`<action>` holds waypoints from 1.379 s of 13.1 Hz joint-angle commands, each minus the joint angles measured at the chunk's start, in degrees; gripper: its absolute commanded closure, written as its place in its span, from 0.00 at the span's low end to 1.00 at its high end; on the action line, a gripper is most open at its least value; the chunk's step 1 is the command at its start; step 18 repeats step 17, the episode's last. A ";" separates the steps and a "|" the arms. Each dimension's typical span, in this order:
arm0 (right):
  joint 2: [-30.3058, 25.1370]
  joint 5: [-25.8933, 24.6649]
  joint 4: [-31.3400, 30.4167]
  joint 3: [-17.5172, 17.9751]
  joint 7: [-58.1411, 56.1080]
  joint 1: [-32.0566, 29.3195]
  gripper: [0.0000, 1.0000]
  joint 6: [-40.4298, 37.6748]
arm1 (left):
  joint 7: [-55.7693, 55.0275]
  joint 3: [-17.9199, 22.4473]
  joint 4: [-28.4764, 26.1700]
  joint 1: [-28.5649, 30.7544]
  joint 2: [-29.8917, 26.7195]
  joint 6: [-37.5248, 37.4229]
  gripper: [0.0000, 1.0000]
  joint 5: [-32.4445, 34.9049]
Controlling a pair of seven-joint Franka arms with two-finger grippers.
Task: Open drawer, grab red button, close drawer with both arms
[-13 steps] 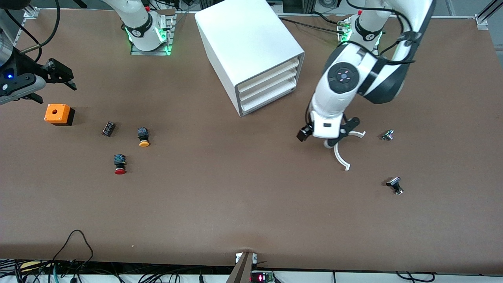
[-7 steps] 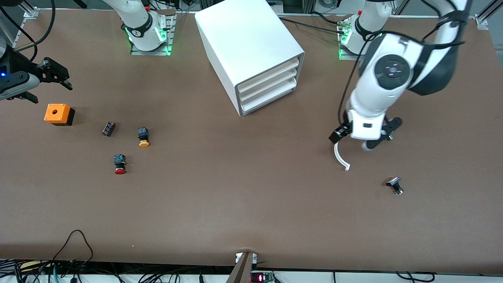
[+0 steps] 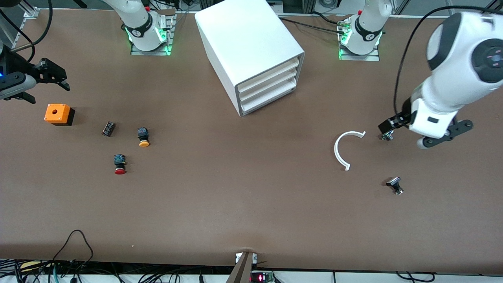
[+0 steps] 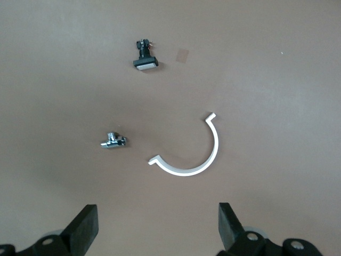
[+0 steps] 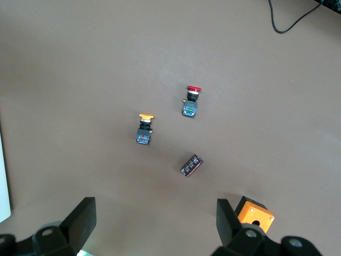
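Observation:
The white cabinet (image 3: pixel 251 47) stands between the two bases, and its three drawer fronts (image 3: pixel 267 84) all sit pushed in. The red-capped button (image 3: pixel 120 165) (image 5: pixel 191 101) lies on its side on the table toward the right arm's end. High over that end, my right gripper (image 3: pixel 53 74) (image 5: pixel 157 224) hangs open and empty, above the table beside the orange box. My left gripper (image 3: pixel 434 133) (image 4: pixel 157 229) is open and empty too, up over the left arm's end of the table, beside a small metal part.
A yellow-capped button (image 3: pixel 143 137) (image 5: pixel 144 128), a small black block (image 3: pixel 108 128) (image 5: pixel 192 165) and an orange box with a hole (image 3: pixel 59 114) (image 5: pixel 254 216) lie near the red button. A white curved strip (image 3: pixel 340 151) (image 4: pixel 197 160), a metal part (image 3: pixel 387 135) (image 4: pixel 113 141) and a black part (image 3: pixel 395 185) (image 4: pixel 145 56) lie near the left gripper.
The left arm has swung away from the cabinet toward its own end of the table, uncovering the white curved strip. The right gripper has stayed in place.

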 commanded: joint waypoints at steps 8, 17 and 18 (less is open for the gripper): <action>0.77 -0.03 1.45 0.28 2.71 -0.43 0.00 -0.53 | 33.28 5.98 1.71 -1.00 -6.43 -6.97 0.00 -3.09; 1.03 -0.03 2.24 0.37 2.71 -0.34 0.00 -0.27 | 34.07 5.89 3.82 -1.09 -6.53 -8.03 0.00 -3.00; 1.03 -0.03 2.24 0.37 2.71 -0.34 0.00 -0.27 | 34.07 5.89 3.82 -1.09 -6.53 -8.03 0.00 -3.00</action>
